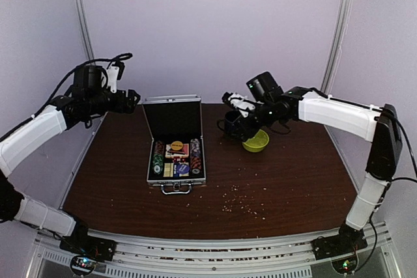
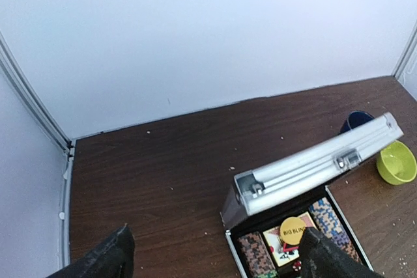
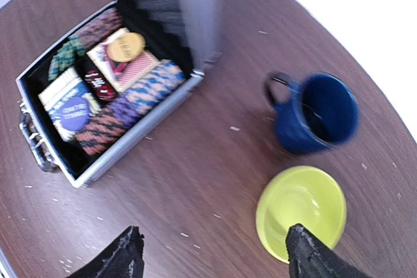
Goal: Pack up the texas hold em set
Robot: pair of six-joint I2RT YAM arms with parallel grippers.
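Now: lid closure pending; both my end effectors are released and empty.
The briefcase (image 1: 176, 182) stands open mid-tabletop (image 1: 280, 174), chips (image 3: 153, 89) and card boxes (image 3: 71, 105) seated inside, lid (image 1: 172, 118) upright. My left end effector (image 2: 216, 244) hovers behind-left of the lid, and my right end effector (image 3: 215, 236) above the bowl (image 3: 301, 209) and mug (image 3: 316, 112). To close well, I should press the lid's top edge down evenly. Crumbs (image 1: 247, 206) fleck the dark wood; pale walls surround it.

Left arm (image 1: 32, 136), right arm (image 1: 339, 115): white link shells, black joints, black bases. A black cable (image 1: 111, 58) loops above left wrist; another hangs off right elbow.
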